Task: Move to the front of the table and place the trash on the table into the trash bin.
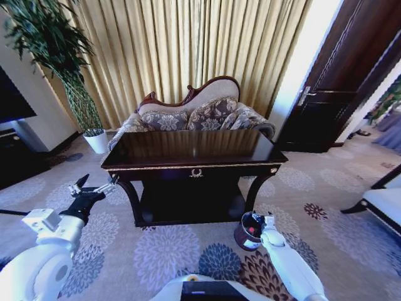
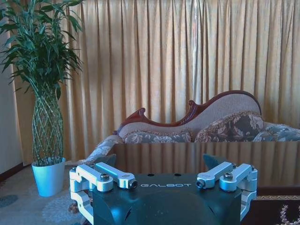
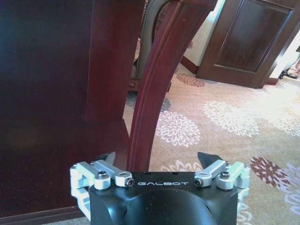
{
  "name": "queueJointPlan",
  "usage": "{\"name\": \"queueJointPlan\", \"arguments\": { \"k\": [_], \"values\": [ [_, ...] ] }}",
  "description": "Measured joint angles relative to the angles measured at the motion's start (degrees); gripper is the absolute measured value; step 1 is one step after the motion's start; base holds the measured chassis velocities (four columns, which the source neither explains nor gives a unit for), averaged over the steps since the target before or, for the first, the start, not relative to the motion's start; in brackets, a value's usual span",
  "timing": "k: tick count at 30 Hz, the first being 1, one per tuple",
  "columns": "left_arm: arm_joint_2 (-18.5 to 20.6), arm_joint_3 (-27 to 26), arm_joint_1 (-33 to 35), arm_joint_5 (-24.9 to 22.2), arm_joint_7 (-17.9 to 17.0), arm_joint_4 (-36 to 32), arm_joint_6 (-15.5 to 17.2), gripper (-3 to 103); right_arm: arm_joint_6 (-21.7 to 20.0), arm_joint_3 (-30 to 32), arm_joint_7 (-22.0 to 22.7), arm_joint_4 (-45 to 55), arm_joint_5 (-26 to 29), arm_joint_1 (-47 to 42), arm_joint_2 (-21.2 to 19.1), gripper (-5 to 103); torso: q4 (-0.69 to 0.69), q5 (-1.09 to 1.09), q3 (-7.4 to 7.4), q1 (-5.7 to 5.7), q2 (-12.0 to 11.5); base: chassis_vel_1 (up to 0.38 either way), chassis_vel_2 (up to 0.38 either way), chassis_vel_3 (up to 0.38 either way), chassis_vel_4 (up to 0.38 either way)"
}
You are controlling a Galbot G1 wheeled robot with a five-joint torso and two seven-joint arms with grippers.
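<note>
Facing the table (image 1: pixel 194 164) front, its top looking bare, both pincers hanging spread, left (image 1: pixel 94 190) one off the table's left side, right (image 3: pixel 157 161) one beside the bin (image 1: pixel 249 231); any remaining trash needs locating.

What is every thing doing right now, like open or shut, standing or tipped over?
Left gripper: open, raised left of the table.
Right gripper: open, low by the trash bin.
Trash bin: upright on the carpet, something red inside.
Curtains: drawn shut.
Door: looks shut.
</note>
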Motion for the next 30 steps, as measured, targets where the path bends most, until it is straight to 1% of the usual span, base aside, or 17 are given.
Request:
{"name": "queueJointPlan", "arguments": {
  "k": [1,2,15,17,18,19,22,23,27,28,30],
  "values": [
    [0.0,0.0,0.0,0.0,0.0,0.0,0.0,100,0.0,0.1,0.0,0.3,0.1,-0.3,-0.1,99,0.00,0.00,0.00,0.00,0.0,0.000,0.000,0.000,0.000],
    [0.0,0.0,0.0,0.0,0.0,0.0,0.0,100,0.0,0.2,0.0,0.4,0.1,-0.5,-0.1,99,0.00,0.00,0.00,0.00,0.0,0.000,0.000,0.000,0.000],
    [-0.2,0.2,0.1,0.0,0.2,0.0,-0.2,100,-0.5,1.3,0.1,3.5,1.5,-2.7,-0.6,100,0.00,0.01,0.00,0.00,0.0,0.000,0.000,0.000,0.000],
    [-0.3,0.3,0.0,0.0,0.2,0.0,-0.2,100,-1.4,1.8,0.1,6.7,2.9,-4.2,-1.2,100,0.00,0.01,0.00,0.00,0.0,0.000,0.000,0.000,0.000],
    [-0.4,0.3,0.0,0.0,0.2,0.0,-0.2,100,-2.3,2.2,0.1,9.8,4.4,-5.5,-1.8,100,-0.01,0.01,0.00,0.00,0.0,0.000,0.000,0.000,0.000],
    [-0.4,0.3,0.0,0.0,0.2,0.0,-0.2,100,-2.3,2.2,0.1,9.8,4.4,-5.5,-1.8,100,-0.01,0.01,0.00,0.00,0.0,0.000,0.000,0.000,0.000],
    [-0.5,0.2,0.0,-0.1,0.2,0.0,-0.3,100,-5.6,3.9,0.0,19.6,8.0,-8.8,-3.6,100,-0.01,0.01,0.00,0.00,0.0,0.000,0.000,0.000,0.000],
    [-0.5,0.2,0.0,-0.1,0.2,0.0,-0.3,100,-5.6,3.9,0.0,19.6,8.0,-8.8,-3.6,100,-0.01,0.01,0.00,0.00,0.0,0.000,0.000,0.000,0.000],
    [-0.8,0.0,-0.2,-0.1,0.2,0.0,-1.2,100,-6.5,6.9,0.0,32.6,10.4,-12.6,-6.0,100,0.00,-0.01,0.00,-0.01,0.0,0.000,0.000,0.000,0.000],
    [-0.8,0.0,-0.2,-0.1,0.2,0.0,-1.2,100,-6.5,6.9,0.0,32.6,10.4,-12.6,-6.0,100,0.00,-0.01,0.00,-0.01,0.0,0.000,0.000,0.000,0.000],
    [-0.9,0.0,-0.4,-0.1,0.2,0.0,-1.4,100,-7.1,8.2,0.3,37.6,11.8,-14.0,-6.9,100,0.00,0.01,0.00,-0.01,0.0,0.000,0.000,0.000,0.000]
  ]
}}
